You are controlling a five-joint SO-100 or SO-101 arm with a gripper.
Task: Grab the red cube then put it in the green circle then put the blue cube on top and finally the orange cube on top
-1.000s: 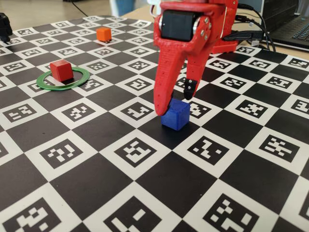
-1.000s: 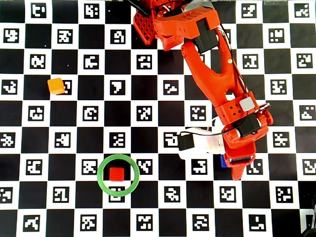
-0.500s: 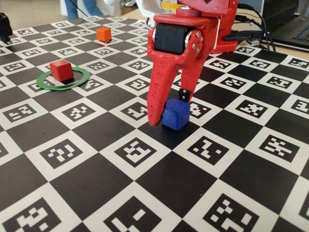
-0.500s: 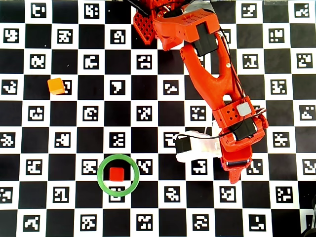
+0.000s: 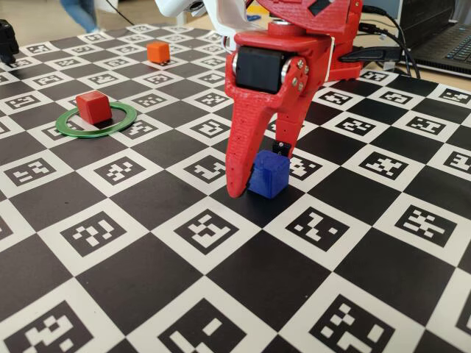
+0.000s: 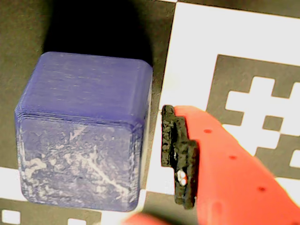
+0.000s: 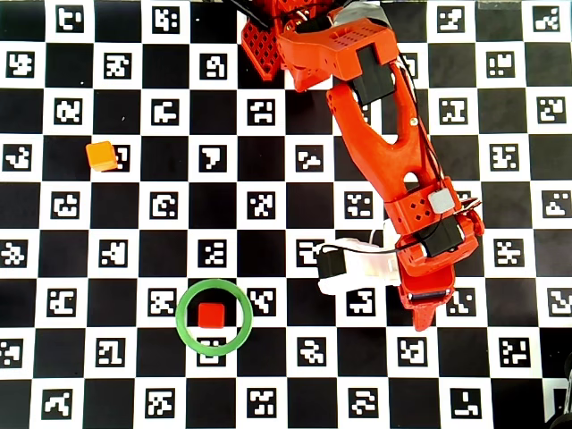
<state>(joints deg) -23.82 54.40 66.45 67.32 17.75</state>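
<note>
1. Gripper (image 5: pixel 259 173) low at frame centre in the fixed view, jaws spread either side of the blue cube (image 5: pixel 268 174), which sits on the checkered worktop (image 5: pixel 221 294).
2. Wrist view: black finger pad (image 6: pixel 178 157) just beside the cube's right face, narrow gap showing.
3. Red cube (image 7: pixel 211 314) inside the green circle (image 7: pixel 183 313), lower left of the overhead view.
4. Orange cube (image 7: pixel 101 155) at left edge, well apart.
</note>
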